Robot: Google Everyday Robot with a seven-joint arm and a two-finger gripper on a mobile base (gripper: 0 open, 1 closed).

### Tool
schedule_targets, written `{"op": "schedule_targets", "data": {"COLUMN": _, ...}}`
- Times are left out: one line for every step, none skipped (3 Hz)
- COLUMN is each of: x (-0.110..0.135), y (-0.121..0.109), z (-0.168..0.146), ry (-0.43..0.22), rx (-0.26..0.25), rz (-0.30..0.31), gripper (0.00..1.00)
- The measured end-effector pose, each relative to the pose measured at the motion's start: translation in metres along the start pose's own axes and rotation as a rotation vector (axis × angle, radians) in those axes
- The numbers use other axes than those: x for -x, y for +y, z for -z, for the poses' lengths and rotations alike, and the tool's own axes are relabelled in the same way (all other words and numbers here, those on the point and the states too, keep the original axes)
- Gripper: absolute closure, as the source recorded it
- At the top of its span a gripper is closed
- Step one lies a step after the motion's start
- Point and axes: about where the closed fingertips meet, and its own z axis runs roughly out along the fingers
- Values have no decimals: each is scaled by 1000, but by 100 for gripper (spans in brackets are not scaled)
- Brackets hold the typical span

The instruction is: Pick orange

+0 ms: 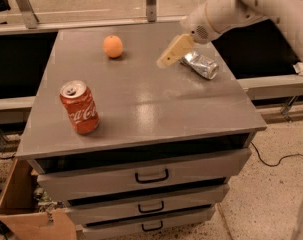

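Note:
The orange [113, 46] is small and round and sits on the far left part of the grey cabinet top [141, 109]. My gripper [170, 55], tan-coloured at the end of the white arm, hovers over the far right part of the top. It is to the right of the orange, well apart from it. It holds nothing that I can see.
A red Coca-Cola can [80, 107] stands upright near the front left. A crumpled silver can [201, 64] lies just right of the gripper. The cabinet has three drawers [151, 176] below. A cardboard box [26, 214] sits on the floor at the lower left.

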Motion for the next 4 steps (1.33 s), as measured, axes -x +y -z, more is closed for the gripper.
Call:
{"op": "schedule_targets", "data": {"x": 15, "y": -17, "z": -48, "ry": -71, "rx": -31, "rz": -9, "gripper": 0}}
{"op": "schedule_targets", "data": {"x": 26, "y": -40, "z": -90, "ry": -137, "rx": -75, "rz": -45, "gripper": 0}}
{"op": "schedule_targets", "data": {"x": 42, "y": -55, "z": -122, "ry": -190, "rx": -90, "rz": -76, "gripper": 0}}
{"op": "schedule_targets", "data": {"x": 56, "y": -55, "z": -153, "ry": -235, "rx": -66, "rz": -117, "gripper": 0}}
